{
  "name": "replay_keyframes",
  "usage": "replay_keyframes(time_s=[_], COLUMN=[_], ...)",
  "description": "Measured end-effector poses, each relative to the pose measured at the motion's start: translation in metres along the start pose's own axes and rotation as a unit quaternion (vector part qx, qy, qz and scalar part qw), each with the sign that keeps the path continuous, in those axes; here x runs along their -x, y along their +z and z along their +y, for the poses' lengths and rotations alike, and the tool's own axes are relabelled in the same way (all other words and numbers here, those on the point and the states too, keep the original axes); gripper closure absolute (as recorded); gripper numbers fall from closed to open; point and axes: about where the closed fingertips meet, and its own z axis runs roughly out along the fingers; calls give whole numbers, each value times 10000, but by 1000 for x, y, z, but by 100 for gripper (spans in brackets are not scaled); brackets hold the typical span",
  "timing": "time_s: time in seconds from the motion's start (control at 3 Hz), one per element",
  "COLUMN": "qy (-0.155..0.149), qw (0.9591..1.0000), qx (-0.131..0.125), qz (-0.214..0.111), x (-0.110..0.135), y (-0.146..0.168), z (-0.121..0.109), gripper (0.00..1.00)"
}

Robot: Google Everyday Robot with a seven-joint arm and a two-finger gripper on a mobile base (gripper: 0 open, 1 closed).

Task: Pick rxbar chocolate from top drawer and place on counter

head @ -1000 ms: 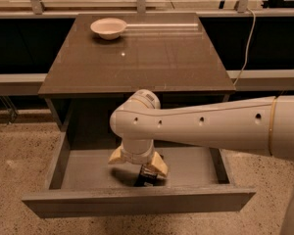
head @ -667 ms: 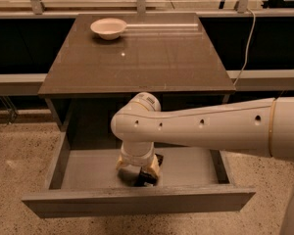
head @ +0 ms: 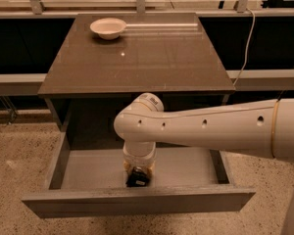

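I see the gripper (head: 137, 173) low inside the open drawer (head: 88, 166), closed around the black bar (head: 136, 179), while a white bowl (head: 108, 27) sits on the counter (head: 152, 58).

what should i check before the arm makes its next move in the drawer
1. top drawer pulled open: ok
2. gripper down inside the drawer, near its front: ok
3. rxbar chocolate right under the gripper: ok
4. Firm grip on the bar: cannot tell
5. counter has bare surface for placing: ok
6. white bowl at the far left corner, away from the arm: ok
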Motion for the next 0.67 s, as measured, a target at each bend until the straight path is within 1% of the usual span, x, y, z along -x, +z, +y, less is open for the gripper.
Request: replay_keyframes(time_s=[0.33,0.67], qy=[0,34], qw=[10000,9978], qx=[0,-500], qz=[0,-440], x=[0,1], y=[0,-23], z=[0,-14], gripper=[100,100])
